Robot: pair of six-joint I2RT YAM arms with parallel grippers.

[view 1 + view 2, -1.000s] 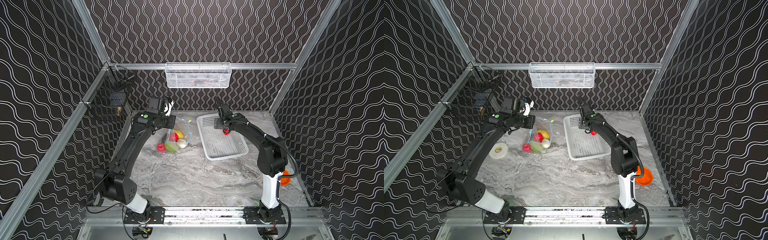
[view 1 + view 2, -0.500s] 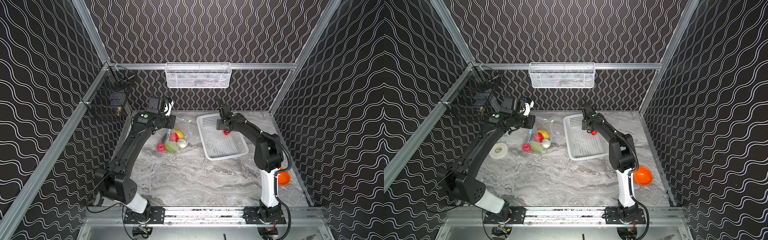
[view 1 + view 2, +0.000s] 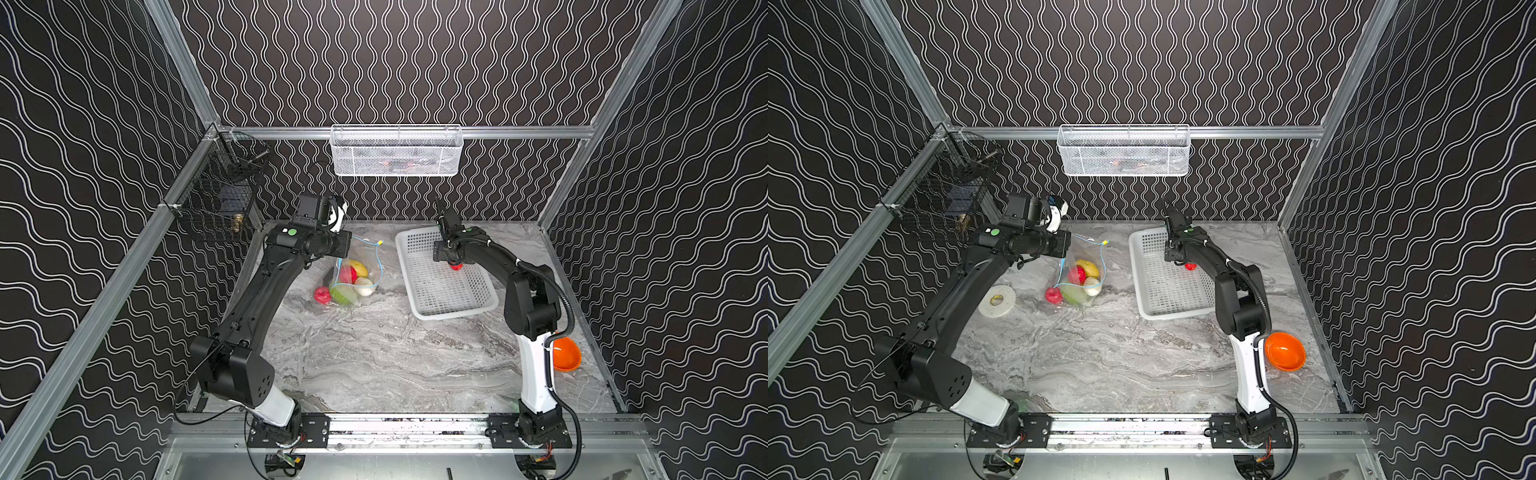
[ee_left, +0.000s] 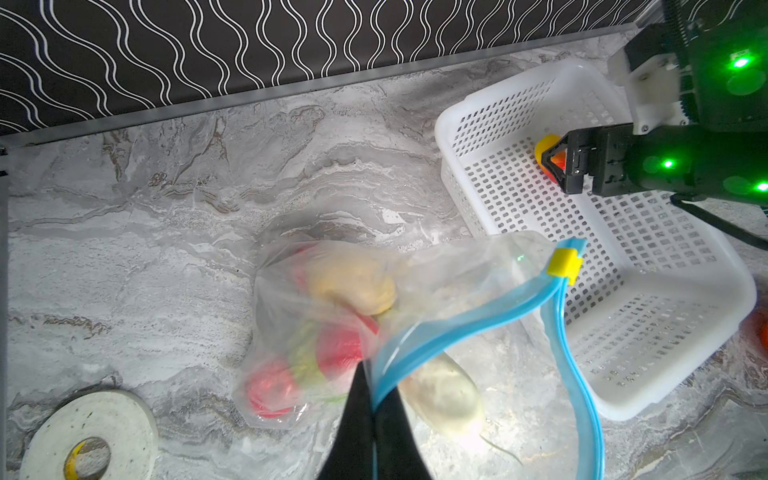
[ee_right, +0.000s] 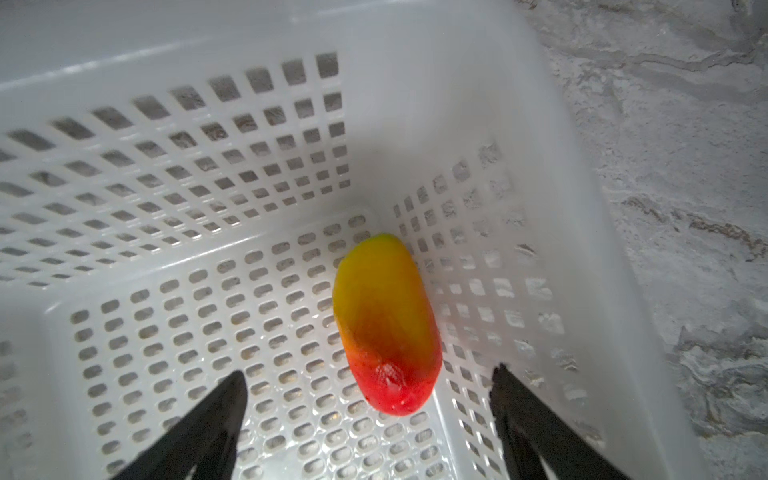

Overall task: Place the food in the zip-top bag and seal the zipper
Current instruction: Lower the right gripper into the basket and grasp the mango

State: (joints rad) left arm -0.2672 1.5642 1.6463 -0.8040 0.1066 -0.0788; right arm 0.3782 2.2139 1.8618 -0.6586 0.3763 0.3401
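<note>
1. The pepper (image 5: 386,324) lies on the floor of the white basket (image 5: 478,104), close to a side wall near a corner. It is straight ahead of my right fingers (image 5: 220,411). Its red end sits between the two tips and its yellow end points away from me.
2. Its long axis runs along my reach, so the tips stand across its narrow width, one on each side. I judge that the move is to come down and close, with no turn of the wrist.
3. My right fingers are spread wide and hold nothing, and neither tip touches the pepper. It sits nearer the wall-side tip, where there is little room, so that tip may catch the wall.
4. My right arm is the one at the pepper. My left arm is well apart from it, over at the bag (image 4: 324,266).
5. My left fingers (image 4: 365,424) are pinched tight on the zipper (image 4: 457,328) and hold the bag's mouth gaping. The yellow slider (image 4: 563,264) sits at the far end of the strip.
6. The bag's bottom rests on the counter (image 4: 166,228) beside the basket. A potato (image 4: 353,286), a radish (image 4: 444,395) and some red and green pieces are inside.
</note>
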